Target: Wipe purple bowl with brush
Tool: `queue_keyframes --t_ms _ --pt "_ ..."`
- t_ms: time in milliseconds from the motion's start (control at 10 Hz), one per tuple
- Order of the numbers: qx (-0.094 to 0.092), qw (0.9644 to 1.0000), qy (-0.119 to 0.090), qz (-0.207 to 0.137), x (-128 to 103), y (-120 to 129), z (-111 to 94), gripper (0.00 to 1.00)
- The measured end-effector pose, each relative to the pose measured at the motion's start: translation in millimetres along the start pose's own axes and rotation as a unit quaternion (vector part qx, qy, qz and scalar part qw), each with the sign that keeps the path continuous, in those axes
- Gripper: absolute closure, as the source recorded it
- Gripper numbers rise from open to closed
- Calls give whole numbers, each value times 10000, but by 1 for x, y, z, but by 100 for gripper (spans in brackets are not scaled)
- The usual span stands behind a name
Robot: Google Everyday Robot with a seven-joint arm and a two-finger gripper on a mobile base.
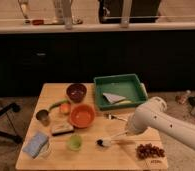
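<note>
Camera view: purple bowl (76, 92) beside green tray (116, 78) with pale scrap (112, 98); gripper (125, 133) at brush (107, 142) handle, grip unclear.

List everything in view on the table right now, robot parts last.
dark purple round bowl: one, purple, far side, left of tray
dish brush with dark head and whitish handle: one, front centre
bright orange round bowl: one, orange, centre-left
green rectangular tray: one, green, far right, pale item inside
thin metal fork: one, silver, between tray and brush
small green cup: one, green, front, left of brush
small metal cup: one, grey, left side
blue cloth: one, blue, front left
wooden table: one, tan
white robot arm: one, right side
gripper: one, at brush handle's end
</note>
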Motion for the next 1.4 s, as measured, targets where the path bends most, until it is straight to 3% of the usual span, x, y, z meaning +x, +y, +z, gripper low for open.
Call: queue_keyframes --t_ms 600,1400 --pt "265 9996 -20 -75 -5 -6 -21 100" --pt "473 9988 -148 -43 -2 -8 -39 100"
